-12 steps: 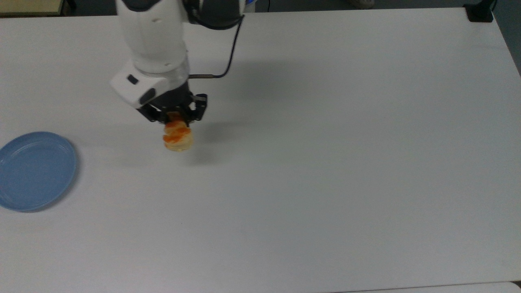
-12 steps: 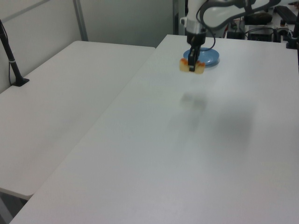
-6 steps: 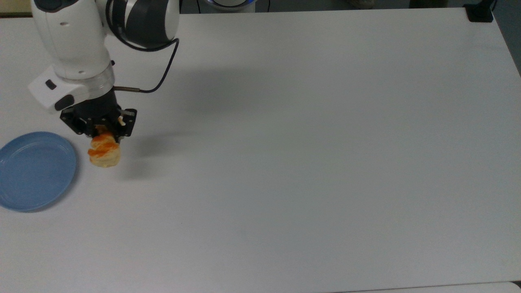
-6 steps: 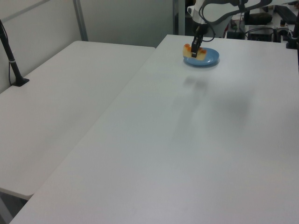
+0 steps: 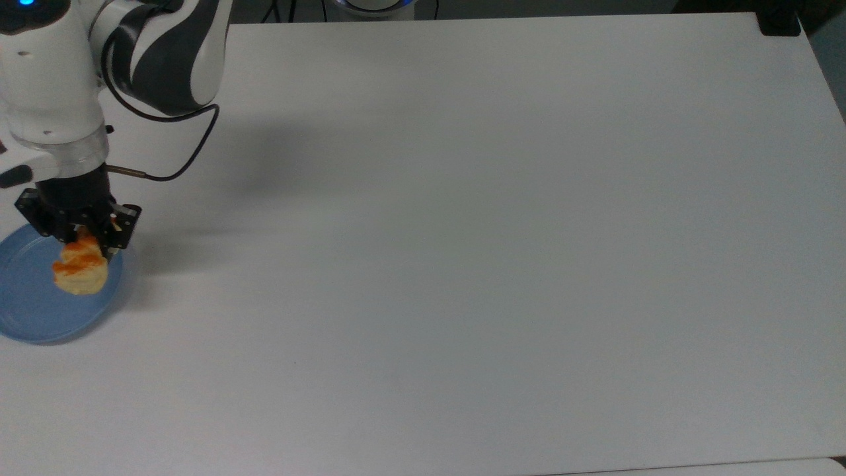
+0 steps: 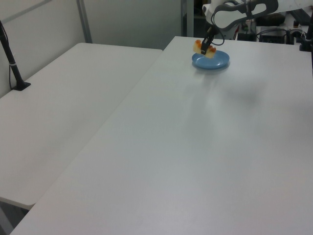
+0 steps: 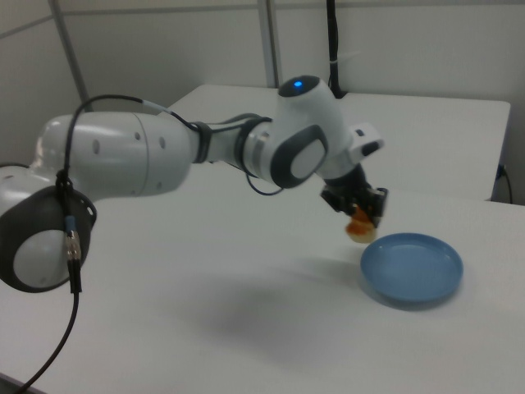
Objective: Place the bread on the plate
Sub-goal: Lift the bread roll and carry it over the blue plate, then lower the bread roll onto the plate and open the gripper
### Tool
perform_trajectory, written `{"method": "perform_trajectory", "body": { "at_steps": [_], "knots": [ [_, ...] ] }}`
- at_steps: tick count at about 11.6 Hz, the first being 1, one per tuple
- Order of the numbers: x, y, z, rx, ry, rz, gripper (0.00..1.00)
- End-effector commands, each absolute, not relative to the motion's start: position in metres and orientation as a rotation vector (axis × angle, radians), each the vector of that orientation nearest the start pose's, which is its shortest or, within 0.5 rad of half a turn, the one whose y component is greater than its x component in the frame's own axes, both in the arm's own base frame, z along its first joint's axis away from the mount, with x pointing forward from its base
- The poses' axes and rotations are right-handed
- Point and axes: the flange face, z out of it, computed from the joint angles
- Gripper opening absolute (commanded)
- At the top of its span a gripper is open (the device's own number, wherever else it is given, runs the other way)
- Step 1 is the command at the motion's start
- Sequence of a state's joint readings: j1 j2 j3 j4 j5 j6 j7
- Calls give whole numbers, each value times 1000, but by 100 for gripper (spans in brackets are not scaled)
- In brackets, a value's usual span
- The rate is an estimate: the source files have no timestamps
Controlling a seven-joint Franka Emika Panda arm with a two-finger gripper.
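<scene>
The black two-finger gripper [image 5: 84, 239] of the white robot arm [image 5: 49, 99] is clamped on the small pale-yellow bread roll with orange glazed patches [image 5: 80, 268], holding it in the air. In the top view the bread hangs over the round light-blue shallow plate [image 5: 26, 311], above the plate's inner area toward two o'clock of its centre, with the gripper body at the plate's one o'clock edge. In the left view the gripper [image 6: 206, 48] carries the bread [image 6: 204, 48] above the plate [image 6: 215, 61], at about eleven o'clock from the plate's middle, and a gap shows between bread and plate. In the right view the bread [image 7: 358, 226] sits under the gripper [image 7: 362, 213] just at ten o'clock of the plate [image 7: 414, 271], raised clear of the rim. The plate rests on the plain white surface [image 5: 496, 251], close to the top view's left edge.
</scene>
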State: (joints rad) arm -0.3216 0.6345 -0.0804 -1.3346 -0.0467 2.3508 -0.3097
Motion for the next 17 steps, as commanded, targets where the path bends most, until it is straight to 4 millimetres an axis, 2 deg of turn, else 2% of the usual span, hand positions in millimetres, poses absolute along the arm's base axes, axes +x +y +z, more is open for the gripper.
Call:
{"method": "perform_trajectory", "body": {
  "at_steps": [1, 2, 4, 5, 7, 8, 10, 15, 16, 17],
  "knots": [
    [698, -336, 394, -3338, 123, -626, 40],
    [692, -346, 391, -3346, 113, -612, 40],
    [686, -363, 365, -3356, 98, -549, 40],
    [685, -364, 352, -3355, 96, -519, 40],
    [685, -365, 339, -3354, 98, -496, 40],
    [685, -366, 339, -3352, 114, -510, 45],
    [687, -366, 331, -3354, 123, -543, 100],
    [685, -367, 334, -3351, 137, -550, 100],
    [683, -367, 338, -3345, 171, -554, 100],
    [678, -367, 356, -3336, 202, -583, 100]
  ]
}}
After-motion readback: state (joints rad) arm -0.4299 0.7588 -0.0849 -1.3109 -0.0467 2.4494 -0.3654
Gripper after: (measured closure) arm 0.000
